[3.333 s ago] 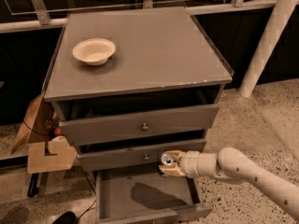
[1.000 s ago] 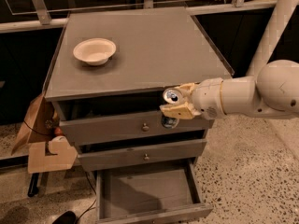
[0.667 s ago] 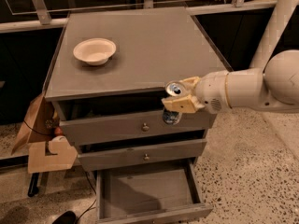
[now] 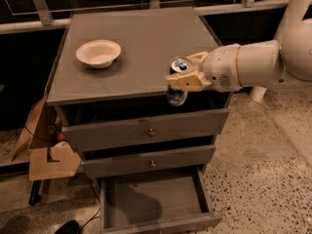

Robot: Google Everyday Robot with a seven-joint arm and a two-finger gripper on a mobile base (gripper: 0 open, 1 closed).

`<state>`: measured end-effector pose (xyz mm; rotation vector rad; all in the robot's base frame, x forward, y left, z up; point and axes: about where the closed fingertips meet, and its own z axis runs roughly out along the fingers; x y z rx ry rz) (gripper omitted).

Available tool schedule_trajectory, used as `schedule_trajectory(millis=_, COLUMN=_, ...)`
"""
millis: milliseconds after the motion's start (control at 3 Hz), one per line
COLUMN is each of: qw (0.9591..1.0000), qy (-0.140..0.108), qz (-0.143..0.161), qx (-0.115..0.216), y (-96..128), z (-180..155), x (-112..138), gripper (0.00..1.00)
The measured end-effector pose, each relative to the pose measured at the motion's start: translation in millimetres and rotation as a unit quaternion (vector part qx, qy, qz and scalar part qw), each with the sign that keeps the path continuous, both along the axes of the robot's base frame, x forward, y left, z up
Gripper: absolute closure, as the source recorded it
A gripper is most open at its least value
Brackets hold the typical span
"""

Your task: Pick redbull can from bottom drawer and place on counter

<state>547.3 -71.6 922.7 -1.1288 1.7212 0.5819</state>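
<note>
Holding redbull can pinched in tool at worktop front edge, base below surface level. Risk: base snags edge on advance, can twists loose, falls toward open bottom drawer.

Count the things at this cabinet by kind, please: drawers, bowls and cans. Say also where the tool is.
Drawers: 3 (top drawer, middle drawer, bottom drawer pulled open)
Bowls: 1 (white bowl on the counter)
Cans: 1 (redbull can, held in the tool at the counter's front edge)
Total: 5
</note>
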Motion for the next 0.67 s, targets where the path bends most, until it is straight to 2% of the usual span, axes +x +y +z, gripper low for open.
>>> schedule_trajectory(millis=333, qw=0.9995, qy=-0.029, qz=0.011, qx=-0.007, y=10.4, z=25.2, x=22.3, gripper=1.00)
schedule_trajectory(millis=667, qw=0.9990, qy=-0.041, qz=0.016, qx=-0.012, y=18.2, z=42.1, x=43.0, gripper=1.00)
